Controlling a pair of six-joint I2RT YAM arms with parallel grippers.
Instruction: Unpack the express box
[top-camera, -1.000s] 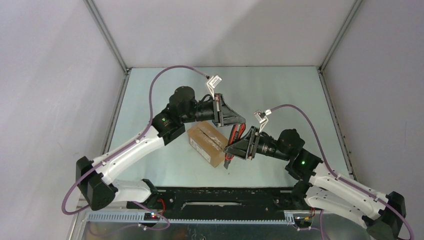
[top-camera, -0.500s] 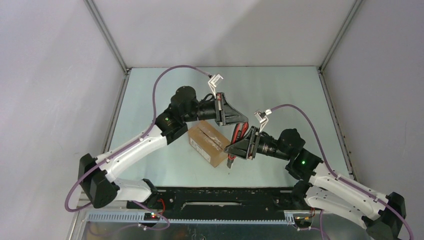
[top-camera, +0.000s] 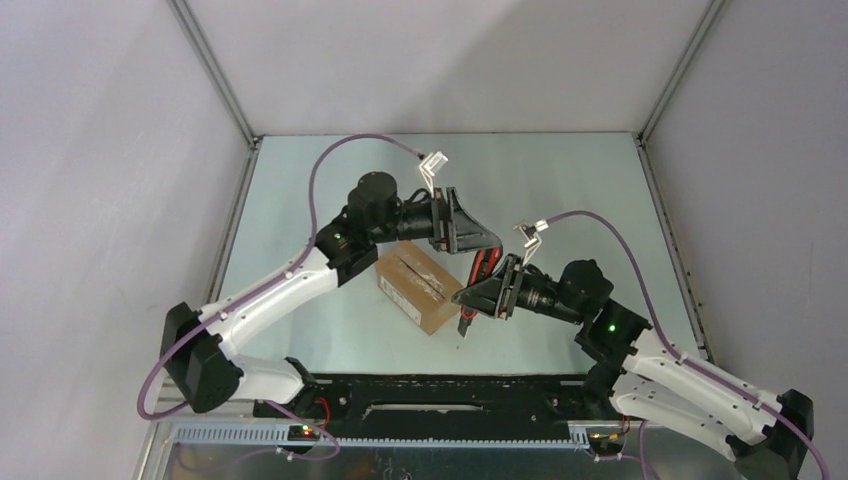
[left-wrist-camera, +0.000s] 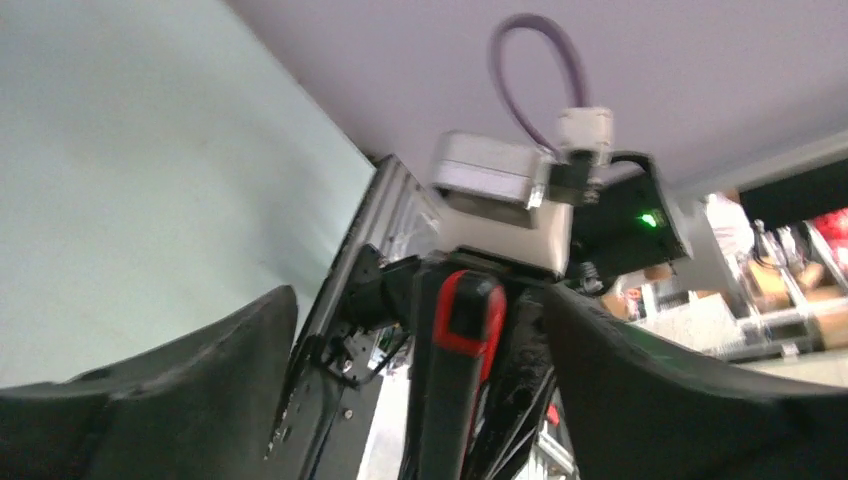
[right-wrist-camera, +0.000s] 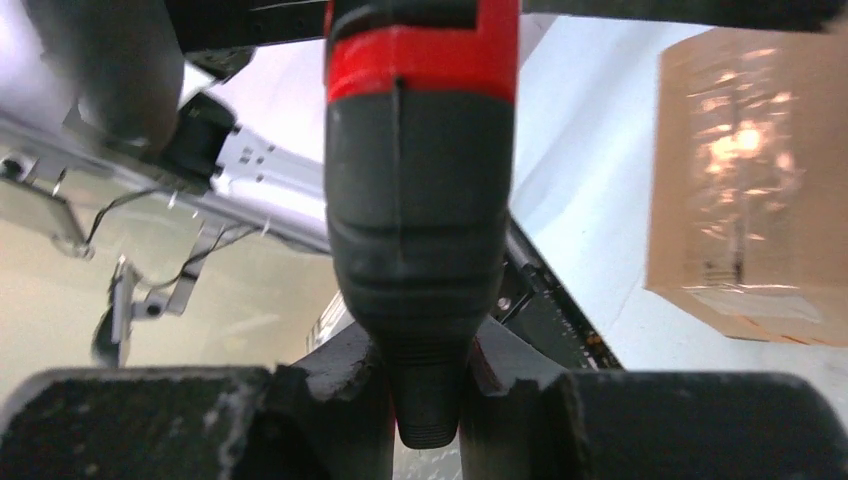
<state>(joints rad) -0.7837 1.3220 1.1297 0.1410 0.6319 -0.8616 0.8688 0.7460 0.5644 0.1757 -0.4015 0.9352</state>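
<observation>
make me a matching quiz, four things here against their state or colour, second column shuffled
1 express box
2 utility knife
3 left gripper
4 right gripper

a open, one jaw either side of the knife
b brown, lying on the table
c shut on the knife
d red and black

Pairs: 1-b, 2-d, 3-a, 4-c

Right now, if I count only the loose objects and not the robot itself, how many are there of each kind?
cardboard box: 1
utility knife, red and black: 1
Total: 2
</observation>
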